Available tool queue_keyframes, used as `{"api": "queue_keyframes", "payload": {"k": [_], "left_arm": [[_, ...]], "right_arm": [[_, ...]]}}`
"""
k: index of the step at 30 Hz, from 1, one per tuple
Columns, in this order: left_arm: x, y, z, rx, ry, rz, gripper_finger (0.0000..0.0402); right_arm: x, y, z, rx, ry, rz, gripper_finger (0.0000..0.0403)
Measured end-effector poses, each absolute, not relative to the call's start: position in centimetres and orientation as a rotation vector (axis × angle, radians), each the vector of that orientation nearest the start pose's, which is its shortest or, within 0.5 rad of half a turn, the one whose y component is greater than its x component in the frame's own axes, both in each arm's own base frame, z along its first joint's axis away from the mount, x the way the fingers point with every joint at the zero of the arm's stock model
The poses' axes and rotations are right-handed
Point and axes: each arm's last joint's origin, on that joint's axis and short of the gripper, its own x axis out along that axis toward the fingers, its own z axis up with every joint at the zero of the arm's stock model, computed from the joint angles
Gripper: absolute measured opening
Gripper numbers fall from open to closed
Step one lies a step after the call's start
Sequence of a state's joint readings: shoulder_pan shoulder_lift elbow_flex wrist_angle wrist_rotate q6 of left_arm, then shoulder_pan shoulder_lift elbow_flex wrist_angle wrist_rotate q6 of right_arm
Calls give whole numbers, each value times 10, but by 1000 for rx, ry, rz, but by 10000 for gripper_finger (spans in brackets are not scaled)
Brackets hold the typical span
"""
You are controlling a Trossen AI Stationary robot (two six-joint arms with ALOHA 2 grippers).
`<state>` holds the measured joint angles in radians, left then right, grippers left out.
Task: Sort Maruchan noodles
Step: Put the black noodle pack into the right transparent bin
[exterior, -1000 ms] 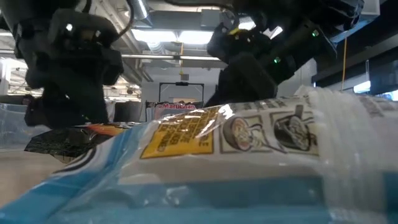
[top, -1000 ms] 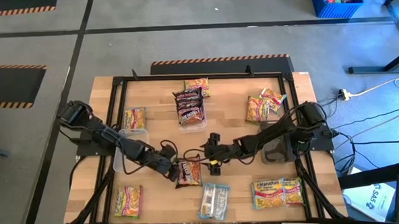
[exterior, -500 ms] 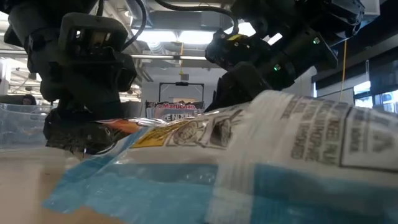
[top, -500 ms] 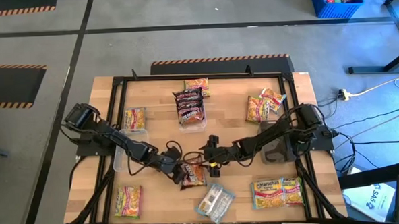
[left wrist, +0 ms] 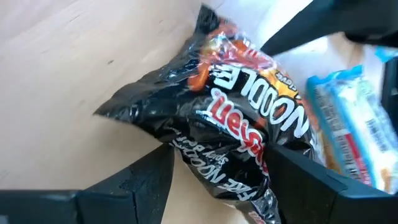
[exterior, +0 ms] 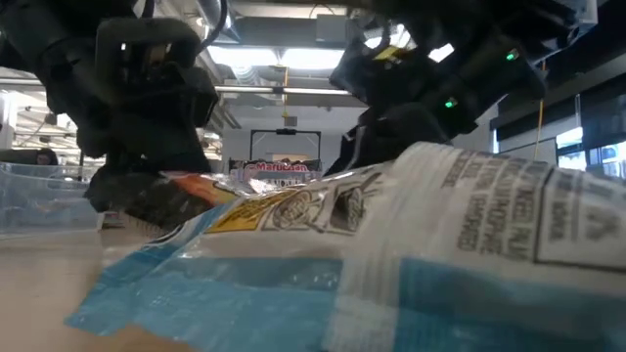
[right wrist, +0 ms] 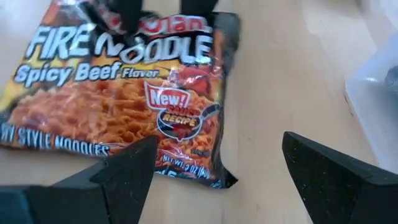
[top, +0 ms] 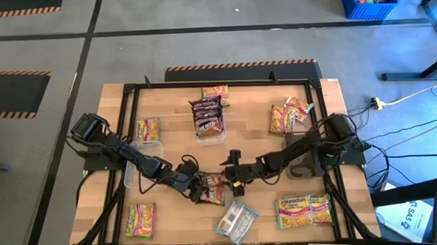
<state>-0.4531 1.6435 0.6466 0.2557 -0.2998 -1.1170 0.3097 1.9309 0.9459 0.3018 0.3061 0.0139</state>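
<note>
A dark maroon Fire Noodle packet [top: 211,188] lies mid-table between my two grippers; it fills the left wrist view [left wrist: 236,118] and the right wrist view [right wrist: 118,93]. My left gripper [top: 197,185] is part open around its end nearest the left arm. My right gripper [top: 236,179] is open and hovers just off the packet's opposite end, touching nothing [right wrist: 214,180]. A light blue packet [top: 234,219] lies tilted toward the near edge and fills the low view [exterior: 391,264]. More dark packets [top: 209,117] sit in a clear bin at the far side. My left gripper has the dark packet between its two open fingers at the crumpled short end [left wrist: 214,165], the one printed with the brand name [right wrist: 155,22]. The fingers come slanting down from the table's left. That end is not held yet [exterior: 161,200]; the opposite end lies on the table [right wrist: 186,168].
Yellow-pink packets lie at the far right [top: 290,116], near right [top: 305,209], near left [top: 140,218] and far left [top: 146,129]. An orange-red packet [top: 216,93] is at the far edge. A clear bin stands under the left arm [top: 142,159] and a dark grey one under the right arm.
My left gripper has moved a little toward the right, turning the dark packet more crosswise. The light blue packet was pushed and turned from upright to slanted. My right gripper has stayed nearly in place.
</note>
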Motion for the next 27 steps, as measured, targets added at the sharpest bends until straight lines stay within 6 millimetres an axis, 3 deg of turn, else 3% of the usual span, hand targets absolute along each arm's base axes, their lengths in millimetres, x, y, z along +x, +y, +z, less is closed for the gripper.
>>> {"api": "queue_keyframes", "payload": {"k": [5, 27], "left_arm": [[269, -122, 133, -795, 644, 238, 245], [276, -115, 137, -863, 550, 280, 242]], "right_arm": [[352, 117, 126, -260, 637, 27, 333], [353, 113, 125, -300, 629, -103, 333]]}}
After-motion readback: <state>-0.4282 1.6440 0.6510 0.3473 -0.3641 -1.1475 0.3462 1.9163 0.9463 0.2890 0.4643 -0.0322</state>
